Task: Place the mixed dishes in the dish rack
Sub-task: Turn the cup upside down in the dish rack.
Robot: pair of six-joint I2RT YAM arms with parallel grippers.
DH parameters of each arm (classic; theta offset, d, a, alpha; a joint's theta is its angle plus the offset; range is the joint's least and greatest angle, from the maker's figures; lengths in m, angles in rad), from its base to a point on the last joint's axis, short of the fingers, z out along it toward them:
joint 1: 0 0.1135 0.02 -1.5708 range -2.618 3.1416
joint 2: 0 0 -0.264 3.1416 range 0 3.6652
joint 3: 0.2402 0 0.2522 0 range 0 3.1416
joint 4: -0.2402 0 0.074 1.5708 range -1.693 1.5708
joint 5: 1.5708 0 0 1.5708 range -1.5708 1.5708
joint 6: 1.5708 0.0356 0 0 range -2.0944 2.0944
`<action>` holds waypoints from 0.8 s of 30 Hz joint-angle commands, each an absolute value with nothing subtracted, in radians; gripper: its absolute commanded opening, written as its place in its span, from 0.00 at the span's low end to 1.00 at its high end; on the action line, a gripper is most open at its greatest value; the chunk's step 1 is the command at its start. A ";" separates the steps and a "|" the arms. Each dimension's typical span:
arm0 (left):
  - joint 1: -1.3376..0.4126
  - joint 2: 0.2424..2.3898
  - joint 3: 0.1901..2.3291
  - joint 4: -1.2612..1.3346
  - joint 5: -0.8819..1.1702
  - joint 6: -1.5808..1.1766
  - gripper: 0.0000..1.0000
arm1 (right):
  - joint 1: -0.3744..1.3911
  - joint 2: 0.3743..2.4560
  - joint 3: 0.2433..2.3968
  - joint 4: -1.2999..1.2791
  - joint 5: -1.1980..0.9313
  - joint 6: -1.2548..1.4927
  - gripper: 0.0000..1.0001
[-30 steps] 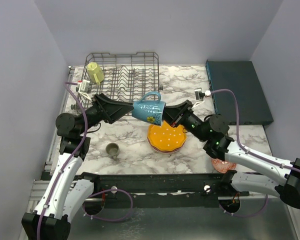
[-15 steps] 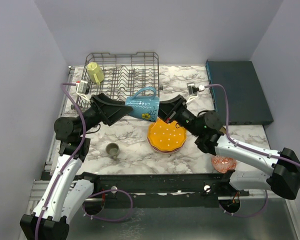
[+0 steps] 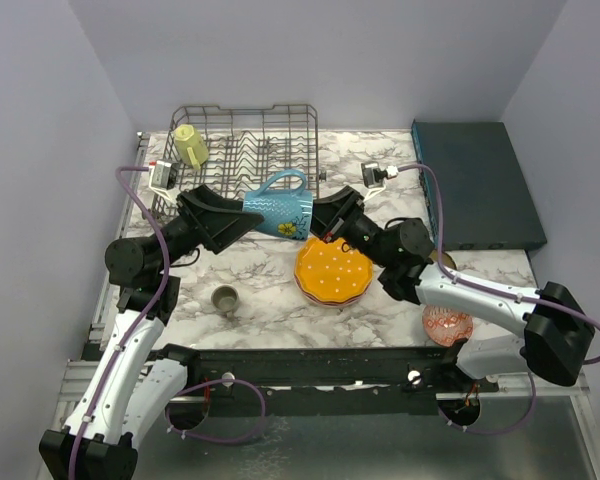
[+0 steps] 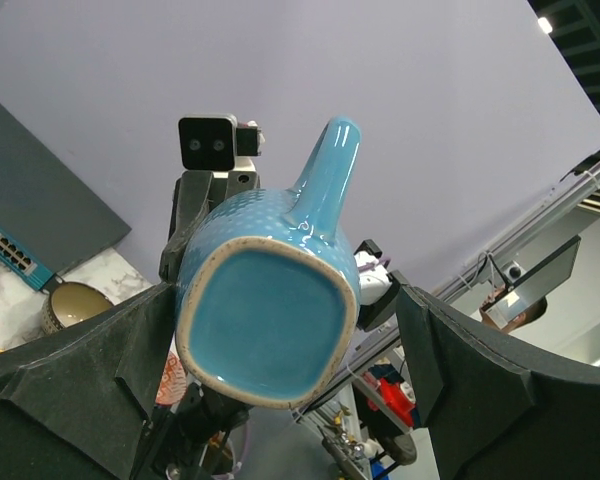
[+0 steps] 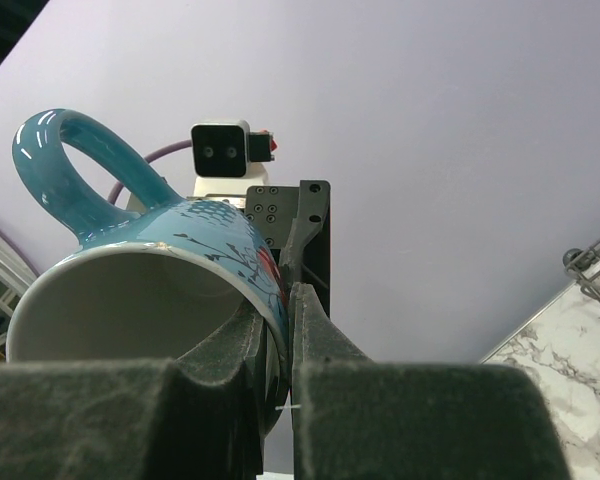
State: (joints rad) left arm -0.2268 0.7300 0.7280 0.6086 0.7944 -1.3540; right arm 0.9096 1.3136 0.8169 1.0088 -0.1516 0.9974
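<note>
Where blue mug hangs, dish rack stands near.

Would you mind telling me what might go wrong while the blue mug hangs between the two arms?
1. The right fingers pinch only the rim wall of the blue dotted ceramic mug, one inside and one outside; that thin hold may slip.
2. The left fingers stand open around its base; if the right releases first, the mug would likely fall and could strike the orange scalloped plate well below.
</note>
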 commanded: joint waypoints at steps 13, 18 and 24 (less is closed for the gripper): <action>-0.232 0.721 0.742 0.658 0.735 -1.342 0.99 | 0.928 1.354 0.896 1.113 -0.161 1.045 0.01; -0.232 0.721 0.738 0.658 0.734 -1.323 0.99 | 0.933 1.359 0.913 1.094 -0.151 1.036 0.01; -0.232 0.721 0.731 0.658 0.720 -1.313 0.99 | 0.945 1.352 0.913 1.061 -0.122 1.008 0.01</action>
